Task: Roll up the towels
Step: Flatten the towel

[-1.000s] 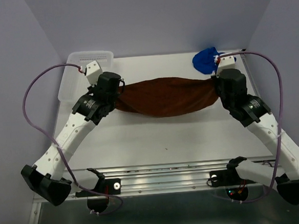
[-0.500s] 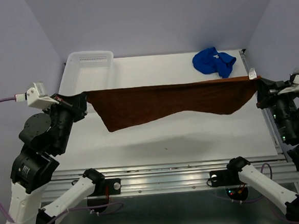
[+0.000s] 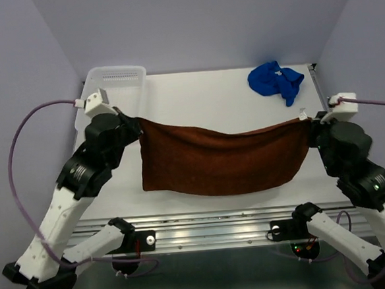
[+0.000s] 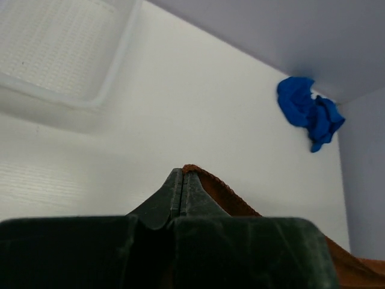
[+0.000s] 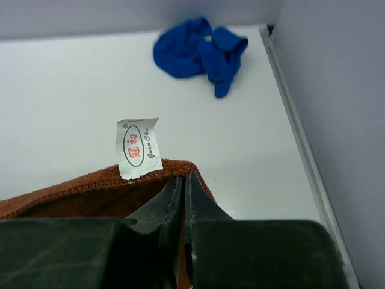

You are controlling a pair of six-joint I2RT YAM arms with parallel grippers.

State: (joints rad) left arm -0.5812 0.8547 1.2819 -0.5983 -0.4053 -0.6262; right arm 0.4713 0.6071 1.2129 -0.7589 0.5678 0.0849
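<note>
Left gripper [image 3: 135, 122] and right gripper [image 3: 309, 124] clamp corners of the rust-brown towel [image 3: 220, 162] mid-frame; blue towel [image 3: 275, 80] crumpled upper right

A white plastic mesh basket [image 3: 116, 75] sits empty at the far left corner of the white desk [image 3: 202, 94], and a metal rail [image 3: 217, 217] lines the desk's near edge.
</note>
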